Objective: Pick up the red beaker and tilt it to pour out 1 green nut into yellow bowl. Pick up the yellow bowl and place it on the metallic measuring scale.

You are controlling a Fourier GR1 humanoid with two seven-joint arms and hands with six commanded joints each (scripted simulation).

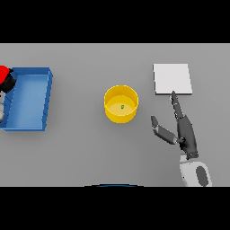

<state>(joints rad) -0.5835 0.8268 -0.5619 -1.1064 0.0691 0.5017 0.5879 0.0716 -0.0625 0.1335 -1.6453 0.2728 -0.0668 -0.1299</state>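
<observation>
Open with fingers straight, the right hand (186, 134) hovers above the grey bench (81, 152) just below the flat metallic measuring scale (172, 79). Left of it stands the round yellow bowl (121, 104) holding one green nut (122, 107); likely light and rigid, best gripped by its rim. The left hand (8, 83) curls round the red beaker (3, 72) beside the blue tray (29, 99).

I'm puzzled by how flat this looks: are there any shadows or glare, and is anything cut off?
Head view: lighting is even, no glare on the table; the yellow bowl shows only soft shading on its inner wall, the green nut a tiny speck. The red beaker and left hand are cropped by the left edge, beside the blue tray; right hand shows fully.
</observation>
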